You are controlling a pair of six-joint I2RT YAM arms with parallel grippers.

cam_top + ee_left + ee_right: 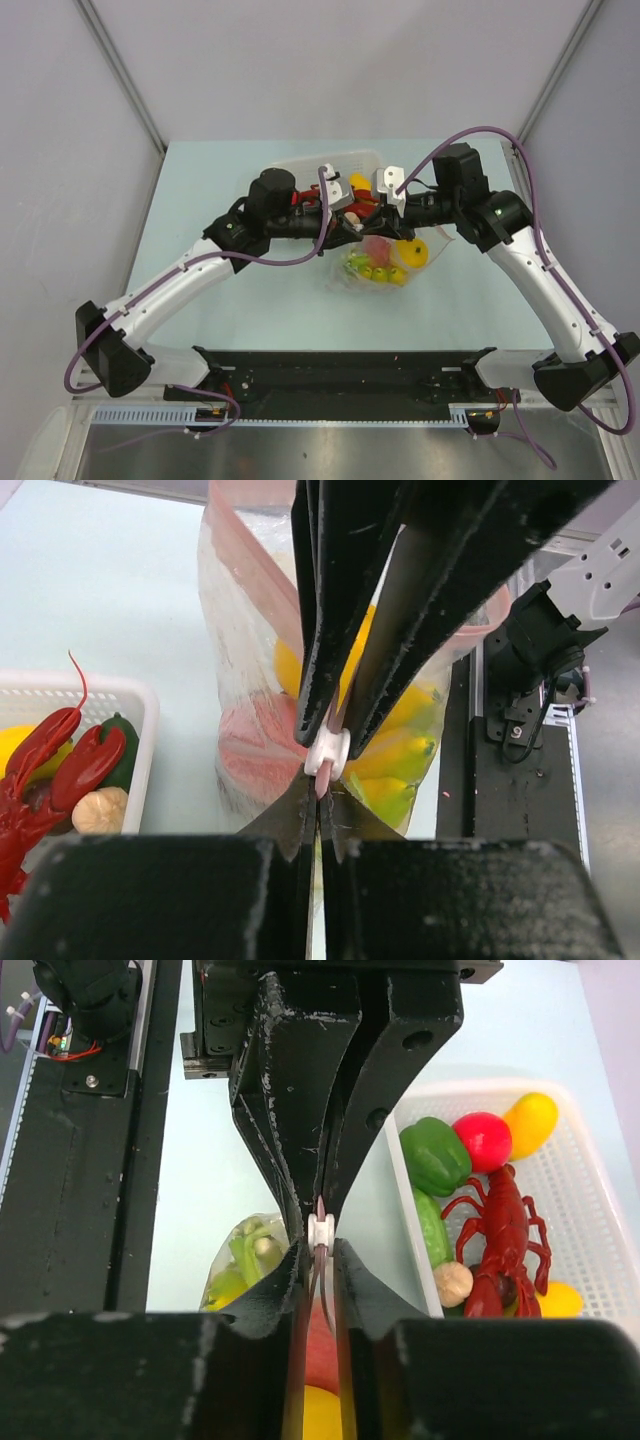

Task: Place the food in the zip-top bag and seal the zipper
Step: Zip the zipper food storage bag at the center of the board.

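The clear zip-top bag (pixel 372 262) hangs between my two grippers above the table, holding food: a pink peach (pixel 255 750), yellow-green fruits (pixel 400 760) and a green leafy stalk (pixel 245 1250). My left gripper (pixel 320 802) is shut on the pink-red zipper (pixel 322 783) at the bag's top edge. My right gripper (pixel 320 1257) faces it tip to tip and is shut round the same strip, right at the white slider (pixel 321 1230). In the top view both grippers, left (pixel 345 217) and right (pixel 367 217), meet mid-table. The two strip halves lie slightly apart between the right gripper's fingers.
A white plastic basket (pixel 590 1160) stands just behind the bag, also in the top view (pixel 330 165). It holds a red lobster (pixel 500 1240), green pepper (pixel 435 1155), red tomato (pixel 483 1140), yellow lemon (pixel 530 1120) and garlic (pixel 452 1282). The black arm mount (pixel 340 375) runs along the near edge.
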